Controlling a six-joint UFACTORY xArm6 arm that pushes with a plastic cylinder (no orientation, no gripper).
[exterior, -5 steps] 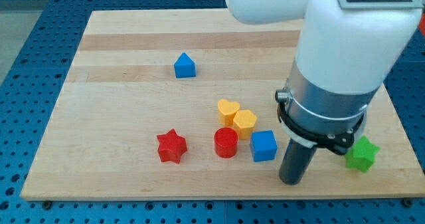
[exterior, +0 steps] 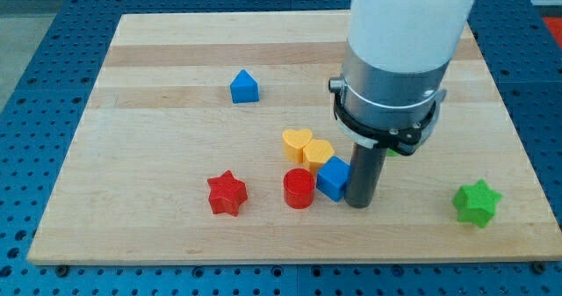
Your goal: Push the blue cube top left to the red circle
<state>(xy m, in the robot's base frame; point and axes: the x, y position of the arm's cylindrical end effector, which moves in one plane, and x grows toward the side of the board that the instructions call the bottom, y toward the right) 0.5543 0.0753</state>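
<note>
The blue cube [exterior: 333,177] lies below the board's middle, turned at an angle, touching the red circle [exterior: 299,189] on its left and the yellow hexagon [exterior: 319,153] above it. My tip [exterior: 359,203] stands against the cube's right side. The rod and the arm's white body rise above it towards the view's top.
A yellow heart [exterior: 297,143] touches the yellow hexagon's left. A red star [exterior: 227,193] lies left of the red circle. A blue triangular block [exterior: 244,87] sits up left. A green star [exterior: 478,202] lies at the bottom right, near the wooden board's [exterior: 140,59] edge.
My tip has moved left and slightly up, reaching the blue cube. The cube has slid left and turned, now against the red circle. The yellow blocks have shifted a little left.
</note>
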